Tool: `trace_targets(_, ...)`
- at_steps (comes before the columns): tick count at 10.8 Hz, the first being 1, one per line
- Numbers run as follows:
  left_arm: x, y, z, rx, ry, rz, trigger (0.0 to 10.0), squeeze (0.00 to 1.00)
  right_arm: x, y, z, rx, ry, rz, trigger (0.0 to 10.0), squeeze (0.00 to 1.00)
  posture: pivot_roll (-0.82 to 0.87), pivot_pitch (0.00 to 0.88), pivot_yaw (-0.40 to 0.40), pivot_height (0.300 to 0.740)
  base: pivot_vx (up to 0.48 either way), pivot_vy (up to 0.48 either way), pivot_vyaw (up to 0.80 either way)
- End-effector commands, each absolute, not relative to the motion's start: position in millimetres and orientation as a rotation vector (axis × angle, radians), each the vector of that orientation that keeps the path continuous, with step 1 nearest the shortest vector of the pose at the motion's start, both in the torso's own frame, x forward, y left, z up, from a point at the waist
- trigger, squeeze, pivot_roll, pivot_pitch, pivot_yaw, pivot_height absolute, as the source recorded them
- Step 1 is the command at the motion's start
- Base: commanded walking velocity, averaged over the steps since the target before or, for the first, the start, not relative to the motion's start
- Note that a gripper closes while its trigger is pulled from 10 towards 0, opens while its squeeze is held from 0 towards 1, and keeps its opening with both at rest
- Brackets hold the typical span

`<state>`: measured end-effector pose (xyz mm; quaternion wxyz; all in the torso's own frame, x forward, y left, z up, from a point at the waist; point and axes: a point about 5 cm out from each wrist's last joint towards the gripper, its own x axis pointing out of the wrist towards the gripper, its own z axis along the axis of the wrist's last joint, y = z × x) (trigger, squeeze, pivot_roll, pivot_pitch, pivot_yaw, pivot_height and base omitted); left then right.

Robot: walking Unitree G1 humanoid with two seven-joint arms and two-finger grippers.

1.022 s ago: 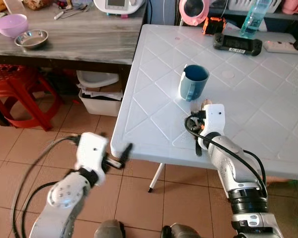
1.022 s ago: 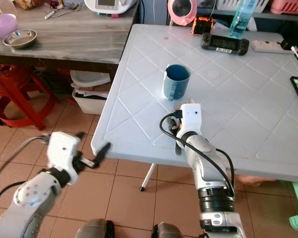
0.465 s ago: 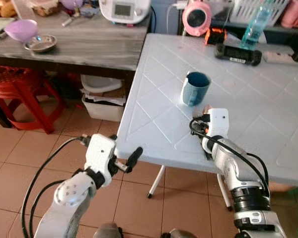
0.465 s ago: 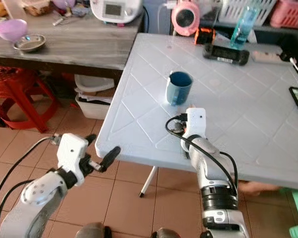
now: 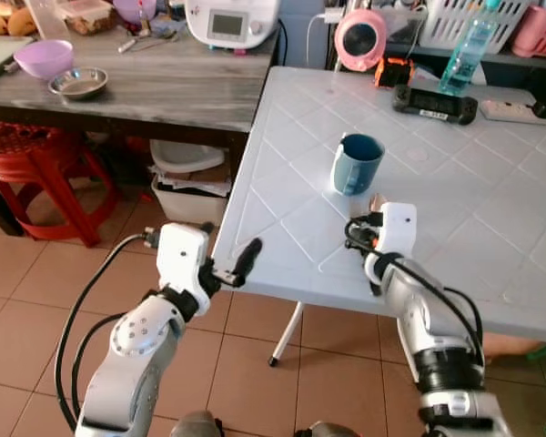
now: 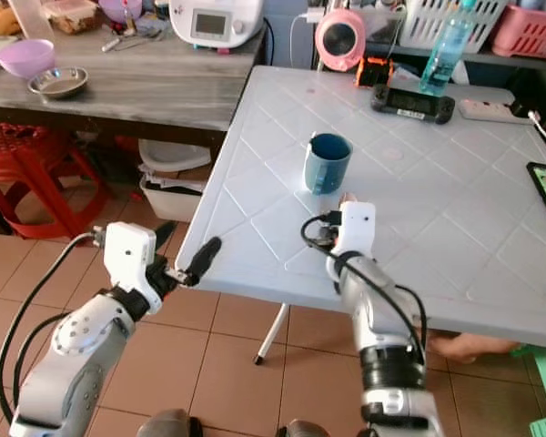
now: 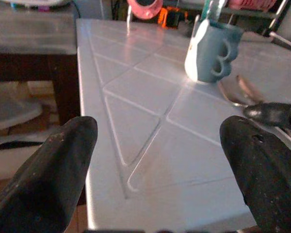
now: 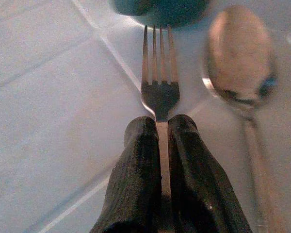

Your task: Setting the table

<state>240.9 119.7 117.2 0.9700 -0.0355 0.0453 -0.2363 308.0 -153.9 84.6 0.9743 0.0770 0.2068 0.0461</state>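
Right wrist view: fork [image 8: 160, 92], silver, four tines, handle pinched between the two black fingers [image 8: 136, 179] of the right gripper [image 8: 161, 145], which are closed tight on it. Tines point toward the dark base of the blue mug [image 5: 355, 164]. Spoon [image 8: 240, 63], silver, bowl facing up, lies just beside the fork on the white table [image 5: 282, 137], roughly parallel to it.

Head views, left to right: purple bowl [image 5: 44, 57] and steel bowl [image 5: 78, 83] on the grey wooden side table [image 5: 164, 91]; red stool [image 5: 36, 173] under it. Left gripper [image 5: 239, 264] hangs just off the near left corner of the white table, above the tiled floor; its fingers stand wide apart with nothing between them (left wrist view confirms, mug visible beyond). Mug sits upright near the table's middle. Right gripper rests on the tabletop just in front of the mug, on the near side.

Change since 1.0 s ago: the camera has shifted, so the whole scene sits differently. Left arm has risen and come closer to the table corner. Right gripper stays at the same spot before the mug, still clamped on the fork. Mug unmoved on the table.
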Motion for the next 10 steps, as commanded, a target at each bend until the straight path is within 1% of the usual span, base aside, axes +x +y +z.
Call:
trace_targets(1,246.0,123.4,120.1,-0.038,0.068,-0.446,10.0,0.0,305.4,-145.9,85.0,0.194,0.417,0.128,10.0,0.0,0.05,0.0,-0.031,0.74,0.0,0.48,0.0)
trace_targets(3,252.9,128.3,121.6,-0.02,0.052,-0.432,10.0,0.0,298.2,-144.9,76.9,0.183,0.451,0.103,10.0,0.0,0.05,0.0,-0.027,0.74,0.0,0.48,0.0)
trace_targets(5,256.1,131.1,121.6,-0.01,0.049,-0.427,10.0,0.0,292.4,-142.1,73.3,0.211,0.468,0.094,10.0,0.0,0.04,0.0,-0.022,0.74,0.0,0.48,0.0)
trace_targets(7,263.0,127.8,122.9,0.006,0.031,-0.397,10.0,0.0,290.1,-139.3,72.6,0.183,0.473,0.088,10.0,0.0,0.04,0.0,-0.021,0.74,0.0,0.48,0.0)
trace_targets(8,265.8,126.0,123.7,0.012,0.018,-0.378,10.0,0.0,293.9,-139.9,79.3,0.09,0.408,0.071,10.0,0.0,0.04,0.0,-0.02,0.74,0.0,0.48,0.0)
trace_targets(9,267.8,125.3,125.3,0.023,-0.006,-0.341,10.0,0.0,300.0,-139.9,90.7,0.056,0.319,0.067,10.0,0.0,0.04,0.0,-0.022,0.74,0.0,0.48,0.0)
trace_targets(10,271.2,130.0,126.0,0.044,-0.019,-0.268,10.0,0.0,302.4,-142.2,95.7,0.014,0.277,0.049,10.0,0.0,0.03,0.0,-0.027,0.74,0.0,0.469,0.0)
